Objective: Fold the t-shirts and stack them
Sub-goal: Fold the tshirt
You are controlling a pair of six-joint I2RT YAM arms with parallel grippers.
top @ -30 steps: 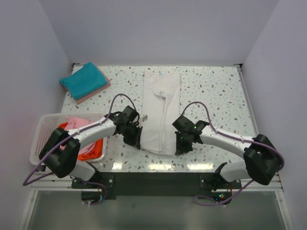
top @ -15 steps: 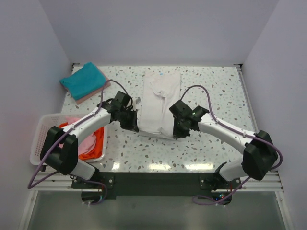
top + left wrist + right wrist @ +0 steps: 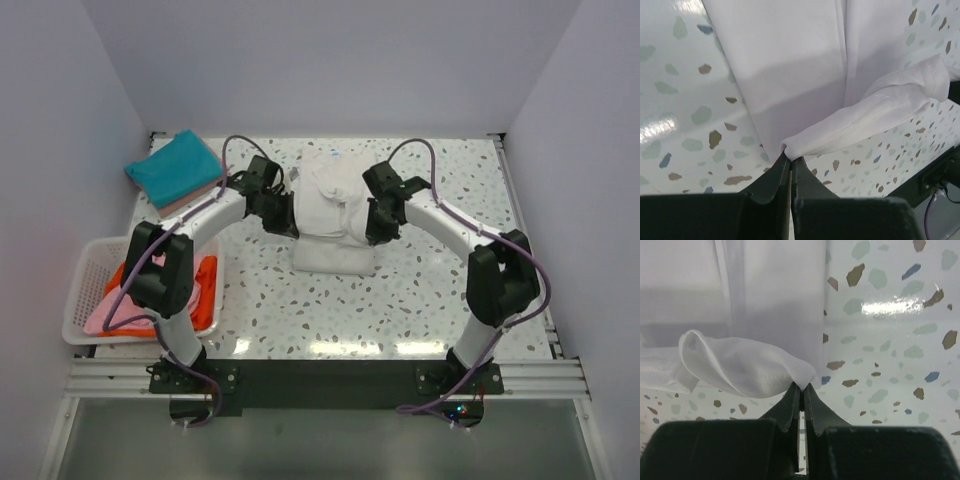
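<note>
The white t-shirt (image 3: 335,220) lies at the table's centre back, its near hem lifted and carried over its far half. My left gripper (image 3: 285,212) is shut on the hem's left corner; in the left wrist view (image 3: 790,158) cloth (image 3: 805,75) is pinched between the jaws. My right gripper (image 3: 377,222) is shut on the right corner, shown in the right wrist view (image 3: 801,388) with the cloth (image 3: 745,365). A folded teal t-shirt (image 3: 175,166) lies on a folded pink one (image 3: 205,192) at back left. Pink (image 3: 125,312) and orange (image 3: 205,290) shirts lie in the basket.
A white lattice basket (image 3: 85,275) stands at the left near edge. Speckled tabletop (image 3: 440,290) shows in front and to the right. Walls close in the back and both sides. Purple cables arch over both arms.
Both grippers have carried the white shirt's near hem away from me, from the front of the table toward the back, doubling the shirt over itself. The shirt is now about three-quarters as long.
</note>
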